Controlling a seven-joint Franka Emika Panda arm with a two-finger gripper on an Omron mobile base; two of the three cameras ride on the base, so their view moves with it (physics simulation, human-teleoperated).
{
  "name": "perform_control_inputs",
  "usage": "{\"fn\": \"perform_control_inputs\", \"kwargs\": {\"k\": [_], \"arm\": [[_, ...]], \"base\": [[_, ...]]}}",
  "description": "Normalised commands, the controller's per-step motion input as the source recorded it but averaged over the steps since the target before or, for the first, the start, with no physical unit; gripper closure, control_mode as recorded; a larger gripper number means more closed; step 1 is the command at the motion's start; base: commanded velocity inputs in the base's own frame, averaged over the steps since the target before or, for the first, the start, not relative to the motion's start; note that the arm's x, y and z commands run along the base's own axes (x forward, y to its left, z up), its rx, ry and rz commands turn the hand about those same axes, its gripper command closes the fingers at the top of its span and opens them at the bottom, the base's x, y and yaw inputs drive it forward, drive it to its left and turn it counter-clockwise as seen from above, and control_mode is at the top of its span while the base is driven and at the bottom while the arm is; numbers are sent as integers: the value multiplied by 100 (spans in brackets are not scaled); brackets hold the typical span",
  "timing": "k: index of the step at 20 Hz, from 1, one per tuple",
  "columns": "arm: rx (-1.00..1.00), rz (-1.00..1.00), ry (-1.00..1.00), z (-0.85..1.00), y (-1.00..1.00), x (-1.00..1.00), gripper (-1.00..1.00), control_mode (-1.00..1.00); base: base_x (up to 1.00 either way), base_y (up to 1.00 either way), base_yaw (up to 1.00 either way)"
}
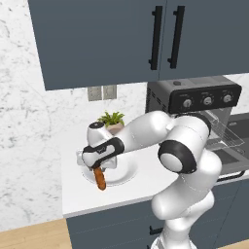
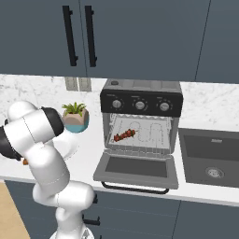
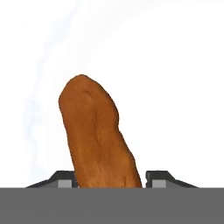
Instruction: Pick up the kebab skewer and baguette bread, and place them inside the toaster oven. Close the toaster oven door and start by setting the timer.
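Base views flank the toaster oven (image 2: 140, 123) (shared); hand view looks close.

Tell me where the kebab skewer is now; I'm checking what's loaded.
In the right base view the kebab skewer lies on the wire rack inside the open toaster oven, toward the rack's left side, above the dropped toaster oven door.

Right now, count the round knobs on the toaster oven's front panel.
3. They sit in a row along the toaster oven's top front: left knob, middle knob, right knob. No others show.
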Motion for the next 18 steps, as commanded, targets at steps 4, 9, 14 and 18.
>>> {"fn": "perform_control_inputs", "kwargs": {"k": [4,9,14,18], "arm": [[0,-1,0,32,-13,-6,100,-100],[0,-3,0,51,-39,-44,100,-100],[0,-10,0,56,-55,-49,100,-100],[0,-19,-1,60,-56,-48,100,-100]], "base": [[0,0,0],[0,0,0],[0,0,0],[0,0,0]]}}
